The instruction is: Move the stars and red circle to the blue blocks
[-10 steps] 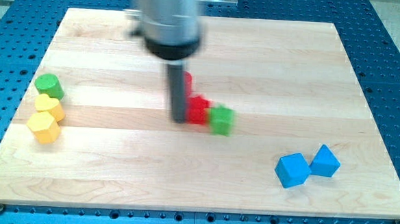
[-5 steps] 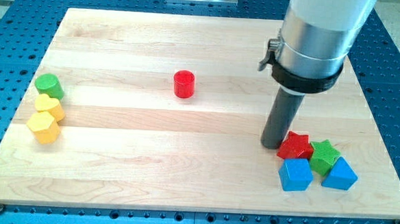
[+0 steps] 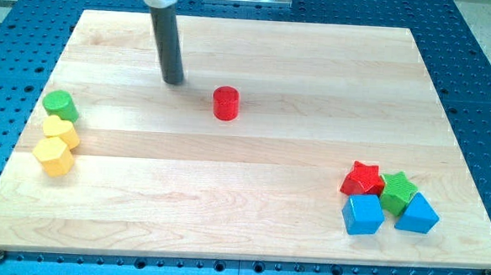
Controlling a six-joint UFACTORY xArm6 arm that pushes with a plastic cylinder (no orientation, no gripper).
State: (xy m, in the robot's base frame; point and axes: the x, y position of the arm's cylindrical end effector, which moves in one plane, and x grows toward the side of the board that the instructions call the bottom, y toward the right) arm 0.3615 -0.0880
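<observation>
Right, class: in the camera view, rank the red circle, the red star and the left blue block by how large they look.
1. left blue block, largest
2. red star, slightly smaller
3. red circle, smallest

The circle sits nearer the view's top, so distance from the camera may shrink it.

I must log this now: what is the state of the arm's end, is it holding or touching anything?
My tip: no gripper, holds nothing; apart from the red circle, up-left of it.
</observation>
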